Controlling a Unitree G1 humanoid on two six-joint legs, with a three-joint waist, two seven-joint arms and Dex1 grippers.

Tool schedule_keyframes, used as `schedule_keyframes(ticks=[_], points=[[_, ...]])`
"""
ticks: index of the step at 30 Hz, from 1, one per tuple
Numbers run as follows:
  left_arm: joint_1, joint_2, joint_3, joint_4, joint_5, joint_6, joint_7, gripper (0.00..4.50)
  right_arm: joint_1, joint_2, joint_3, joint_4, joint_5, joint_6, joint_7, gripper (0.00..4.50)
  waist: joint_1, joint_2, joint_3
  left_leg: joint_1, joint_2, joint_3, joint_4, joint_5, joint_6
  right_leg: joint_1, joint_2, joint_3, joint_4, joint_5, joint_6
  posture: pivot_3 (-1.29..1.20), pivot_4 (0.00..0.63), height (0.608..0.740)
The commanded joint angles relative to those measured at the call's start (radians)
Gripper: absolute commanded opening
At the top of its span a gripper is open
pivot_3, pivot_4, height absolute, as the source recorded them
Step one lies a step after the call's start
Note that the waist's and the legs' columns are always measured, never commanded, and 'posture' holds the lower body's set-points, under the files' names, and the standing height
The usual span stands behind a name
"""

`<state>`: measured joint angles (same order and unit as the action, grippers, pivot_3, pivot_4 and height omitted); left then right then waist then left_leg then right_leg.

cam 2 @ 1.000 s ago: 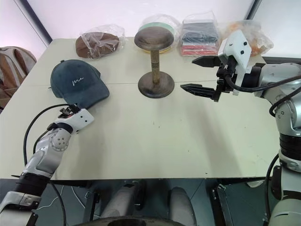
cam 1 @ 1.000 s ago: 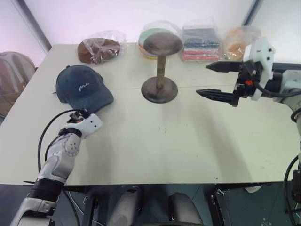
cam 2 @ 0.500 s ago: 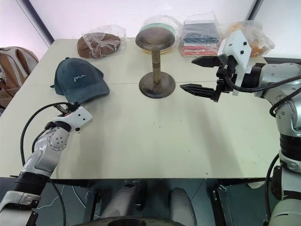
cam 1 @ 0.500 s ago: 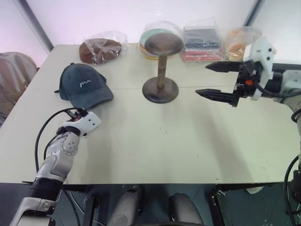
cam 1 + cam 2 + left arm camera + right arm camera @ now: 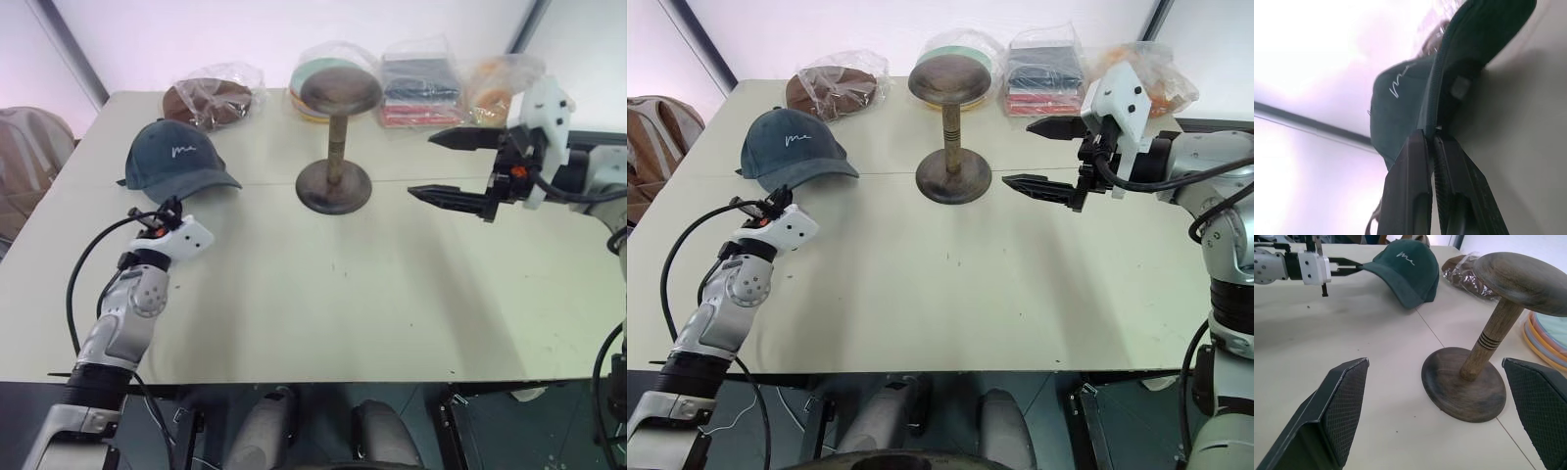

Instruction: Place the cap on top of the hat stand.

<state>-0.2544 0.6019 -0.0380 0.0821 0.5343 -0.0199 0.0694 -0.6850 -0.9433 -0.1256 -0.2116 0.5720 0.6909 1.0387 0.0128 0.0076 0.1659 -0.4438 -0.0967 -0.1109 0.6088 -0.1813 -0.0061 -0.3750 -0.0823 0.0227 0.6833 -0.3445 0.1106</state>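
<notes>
The dark blue-grey cap (image 5: 174,155) sits at the table's left, tipped up with its brim off the surface. My left gripper (image 5: 170,207) is shut on the front edge of the brim (image 5: 1469,44), which is pinched between its black fingers (image 5: 1413,176). In the right wrist view the same left gripper (image 5: 1350,265) holds the cap (image 5: 1410,269) by the brim. The dark brown hat stand (image 5: 336,137) stands upright at the table's middle, to the right of the cap. My right gripper (image 5: 457,166) hovers open to the right of the stand, with nothing between its fingers (image 5: 1327,416).
Along the far edge lie plastic-bagged items: a brown hat (image 5: 208,101), round coloured discs (image 5: 312,78) behind the stand, folded cloths (image 5: 419,86) and an orange piece (image 5: 488,86). A brown bag (image 5: 24,147) sits beyond the table's left edge (image 5: 59,196).
My left gripper has shut on the cap's brim and risen, tilting the cap's front up off the table. The right arm has kept still.
</notes>
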Motion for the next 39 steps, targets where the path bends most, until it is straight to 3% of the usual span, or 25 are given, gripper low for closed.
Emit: schedule_keyframes(ticks=[1,15,24,31,39], points=[[-0.048,-0.004,0.036,-0.096,0.007,-0.025,0.029,0.12,-0.027,-0.015,-0.02,-0.02,0.005,-0.009,0.001,4.5,0.0,0.0,0.0,0.0,0.0,0.0,0.0,0.0,0.0,0.0,0.0,0.0,0.0,0.0,0.0,0.0,0.15,0.74],[-0.139,-0.037,0.033,-0.192,0.078,-0.042,0.062,0.12,-0.029,-0.018,-0.022,-0.022,0.006,-0.008,0.002,4.5,-0.001,-0.002,0.001,0.0,0.0,0.0,0.0,0.0,0.0,0.0,0.001,0.0,0.0,0.0,0.0,0.0,0.15,0.74],[-0.328,-0.058,0.016,-0.179,0.068,-0.117,0.069,0.12,-0.038,-0.014,-0.021,-0.013,-0.002,-0.013,-0.008,4.5,0.0,-0.005,0.003,-0.001,0.0,0.0,0.002,0.0,0.0,0.001,0.001,-0.002,0.0,0.0,0.001,0.0,0.15,0.74],[-0.457,-0.118,-0.032,-0.124,0.049,-0.202,0.063,0.12,-0.048,-0.012,-0.04,0.012,-0.016,-0.031,-0.035,4.5,0.0,-0.005,0.003,-0.001,0.0,0.0,0.002,0.0,0.0,0.0,0.001,-0.002,0.0,0.0,0.001,0.0,0.15,0.74],[-0.487,-0.199,-0.087,-0.087,0.024,-0.31,0.05,0.12,-0.023,-0.028,-0.06,0.008,-0.016,-0.033,-0.038,4.5,0.0,-0.005,0.003,-0.001,0.0,0.0,0.003,0.0,0.0,0.001,0.001,-0.002,0.0,0.0,0.001,0.0,0.15,0.74]])
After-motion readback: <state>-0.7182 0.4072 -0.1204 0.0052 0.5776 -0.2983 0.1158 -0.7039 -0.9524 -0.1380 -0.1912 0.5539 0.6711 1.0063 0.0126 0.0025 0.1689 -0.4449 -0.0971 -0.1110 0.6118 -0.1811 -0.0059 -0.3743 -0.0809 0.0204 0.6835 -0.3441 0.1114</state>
